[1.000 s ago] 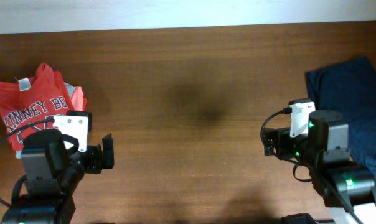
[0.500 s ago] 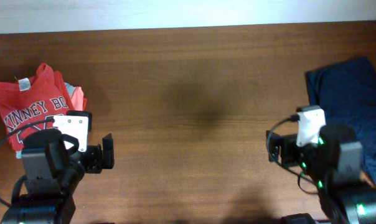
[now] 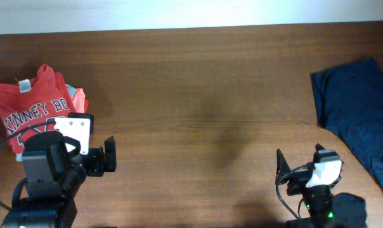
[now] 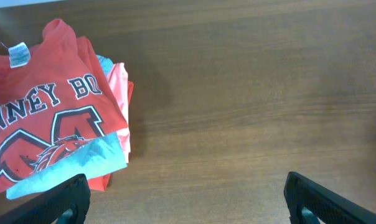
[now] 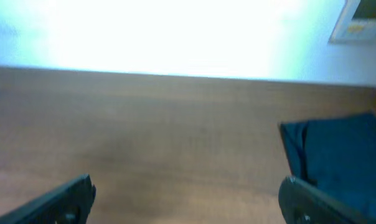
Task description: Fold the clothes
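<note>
Well apart — red shirt (image 3: 34,104), navy shirt (image 3: 357,101)

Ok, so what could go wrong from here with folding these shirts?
1. The orange-red lettered shirt lies on a stack, with light blue cloth and pink cloth poking out beneath it; the open left gripper might pinch several layers at once.
2. The navy shirt runs out of the overhead view at the right, so how much rests on the table is unclear; a tug from the open right gripper could drag it off.
</note>
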